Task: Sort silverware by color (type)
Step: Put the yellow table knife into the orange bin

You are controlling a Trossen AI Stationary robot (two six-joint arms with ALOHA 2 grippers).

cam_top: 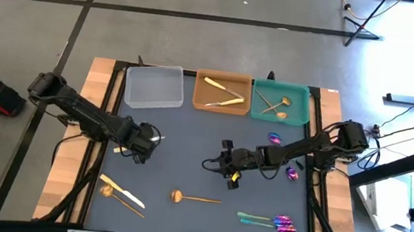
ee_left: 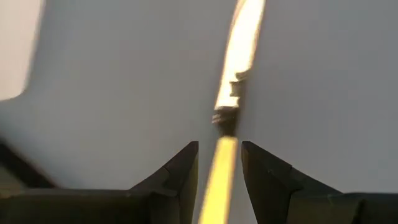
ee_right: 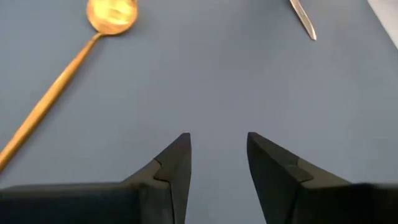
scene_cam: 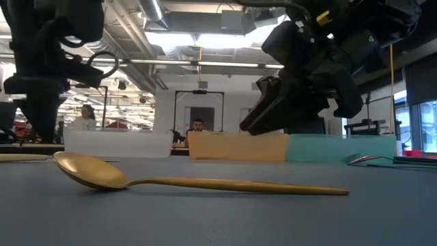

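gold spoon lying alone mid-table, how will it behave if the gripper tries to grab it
The gold spoon looks like stiff polished metal, so it probably won't flex but may slip between fingers. Its handle lies nearly flat on the mat, so getting fingers under it could be awkward. The round bowl props one end up, so a push may pivot it.

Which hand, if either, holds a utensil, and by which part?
The left hand holds nothing; its part-open fingers are above a knife with a pale yellow handle that lies on the table. The right hand holds nothing.

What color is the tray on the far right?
The right tray is teal green. It shows best in the high view.
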